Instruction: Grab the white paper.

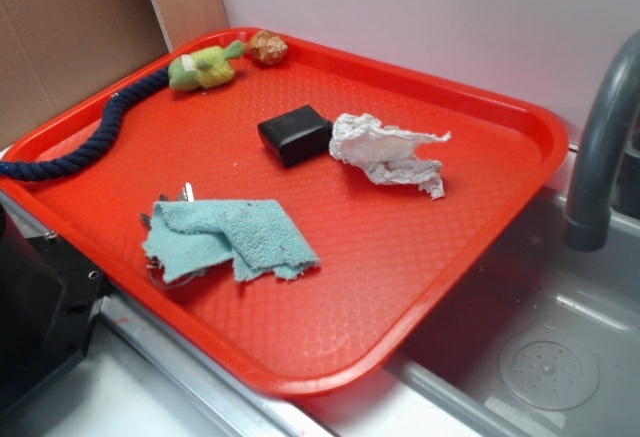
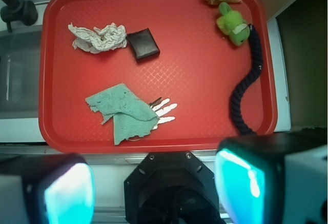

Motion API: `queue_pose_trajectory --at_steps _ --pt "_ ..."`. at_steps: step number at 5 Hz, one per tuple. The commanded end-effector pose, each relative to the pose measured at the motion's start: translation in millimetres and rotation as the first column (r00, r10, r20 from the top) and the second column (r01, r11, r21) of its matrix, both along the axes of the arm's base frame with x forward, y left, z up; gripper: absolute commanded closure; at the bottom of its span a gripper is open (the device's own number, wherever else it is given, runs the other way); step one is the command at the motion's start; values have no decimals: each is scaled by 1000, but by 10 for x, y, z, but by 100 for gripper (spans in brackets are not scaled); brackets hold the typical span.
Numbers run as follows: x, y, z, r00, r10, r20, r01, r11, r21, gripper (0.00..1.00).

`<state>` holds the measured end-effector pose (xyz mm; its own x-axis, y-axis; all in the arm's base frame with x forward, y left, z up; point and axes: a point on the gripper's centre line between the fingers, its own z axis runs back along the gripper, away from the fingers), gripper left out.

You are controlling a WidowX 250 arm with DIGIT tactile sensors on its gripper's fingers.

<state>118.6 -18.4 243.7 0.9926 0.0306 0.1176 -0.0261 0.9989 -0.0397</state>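
Crumpled white paper towel wad (image 1: 388, 152) (image 2: 98, 37) on red plastic tray (image 1: 400, 287) (image 2: 205, 80), touching small black box (image 1: 294, 134) (image 2: 143, 44), gripper (image 2: 154, 188) spread wide, raised off the tray's near edge, teal terry cloth (image 1: 228, 239) (image 2: 120, 112) nearer it.

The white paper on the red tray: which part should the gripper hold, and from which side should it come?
Probably from above, closing on the bunched middle of the white paper. It lies low on the tray. The black box touches one end, so the free ragged end away from it is safer than the box side.
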Motion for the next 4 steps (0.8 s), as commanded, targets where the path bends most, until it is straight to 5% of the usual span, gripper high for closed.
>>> queue_pose_trajectory --at_steps 1,2,3,4 --pt "0 0 0 1000 0 0 0 1000 0 0" --pt "500 -89 -324 969 -247 -6 247 966 80 0" --pt "1006 -320 -518 884 -431 182 433 901 35 0" --pt "1284 -510 -791 762 -618 196 607 786 118 0"
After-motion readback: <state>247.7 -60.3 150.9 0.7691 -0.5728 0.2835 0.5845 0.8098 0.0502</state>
